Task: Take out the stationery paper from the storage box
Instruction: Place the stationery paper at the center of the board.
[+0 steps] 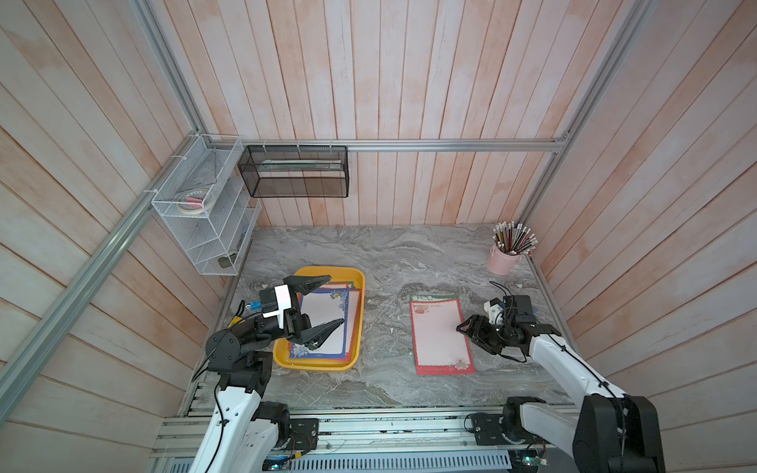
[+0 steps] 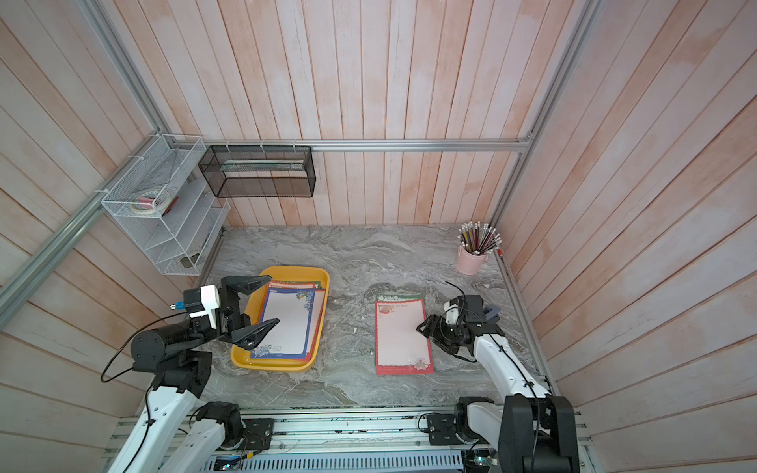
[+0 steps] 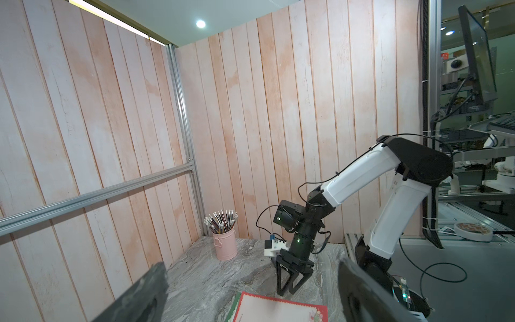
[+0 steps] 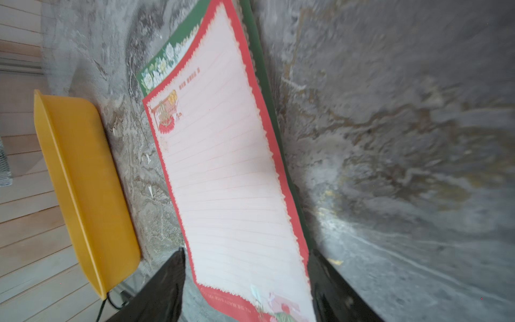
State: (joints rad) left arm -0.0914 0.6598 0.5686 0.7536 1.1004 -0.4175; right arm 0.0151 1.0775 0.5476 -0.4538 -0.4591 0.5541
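Release of the red-bordered sheet [image 1: 440, 336] looks finished, right hand [image 1: 461, 327] spread; next the wide left hand [image 1: 336, 299] must pinch the blue-bordered sheet [image 1: 323, 307] in the storage box [image 1: 327, 272].

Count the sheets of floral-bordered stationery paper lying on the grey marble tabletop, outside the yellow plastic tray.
2, stacked together: a red-bordered lined paper sheet on top, and a green-bordered paper sheet beneath it, showing only along two edges. Others may be hidden underneath.
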